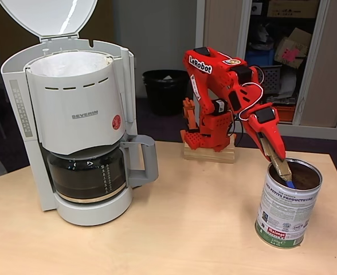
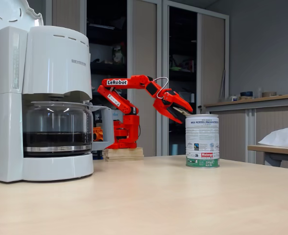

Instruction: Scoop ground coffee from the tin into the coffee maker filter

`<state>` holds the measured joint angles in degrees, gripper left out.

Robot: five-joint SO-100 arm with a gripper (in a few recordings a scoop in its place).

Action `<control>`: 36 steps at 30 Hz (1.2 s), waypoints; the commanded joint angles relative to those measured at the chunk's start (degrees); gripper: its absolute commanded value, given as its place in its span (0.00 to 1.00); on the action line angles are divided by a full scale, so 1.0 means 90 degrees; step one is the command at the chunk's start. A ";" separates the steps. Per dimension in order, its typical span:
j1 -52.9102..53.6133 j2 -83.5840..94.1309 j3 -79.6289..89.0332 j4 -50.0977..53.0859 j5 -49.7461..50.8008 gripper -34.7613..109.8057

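The claw was seen angled down over the open tin, closing on a wooden-handled scoop whose blue tip dipped inside the rim. The tin stood on the tabletop at the right in a fixed view, well apart from the coffee maker at the left. Dark ground coffee was visible within the tin — how much was loaded on the scoop could not be told.

The lid of the machine was found raised, and the coffee maker filter showed white inside the basket; no coffee could be made out in it from this angle.

Judged stage: still taking hold of the scoop. Left to do — loading and lifting the scoop, carrying it across, tipping it into the filter.
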<state>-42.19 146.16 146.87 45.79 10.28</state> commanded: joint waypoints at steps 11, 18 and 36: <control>0.0029 -0.0283 -0.0254 -0.0264 0.0010 0.24; 0.0146 -0.0723 -0.1543 0.0576 -0.0107 0.24; 0.0605 -0.3262 -0.5322 0.3135 -0.2988 0.24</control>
<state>-37.62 117.07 102.22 73.30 -7.12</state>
